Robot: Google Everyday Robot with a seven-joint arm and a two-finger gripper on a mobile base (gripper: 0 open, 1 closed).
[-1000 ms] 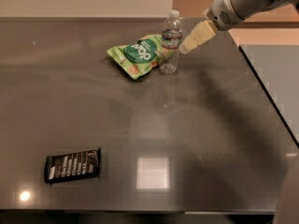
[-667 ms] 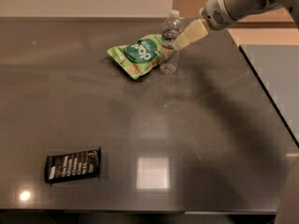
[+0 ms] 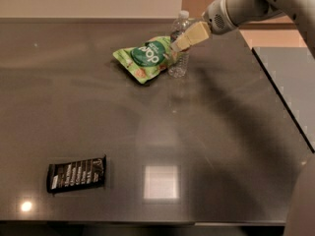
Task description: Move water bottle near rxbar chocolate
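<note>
Just 1 water bottle (image 3: 178,65), 1 rxbar chocolate (image 3: 76,173), 1 pincer (image 3: 176,45) at the bottle.

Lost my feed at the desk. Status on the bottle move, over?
Gripper against water bottle upper part, far side of table. Bottle upright beside green pouch. Rxbar chocolate far off, front left. Pouch lies on that side of the bottle.
</note>
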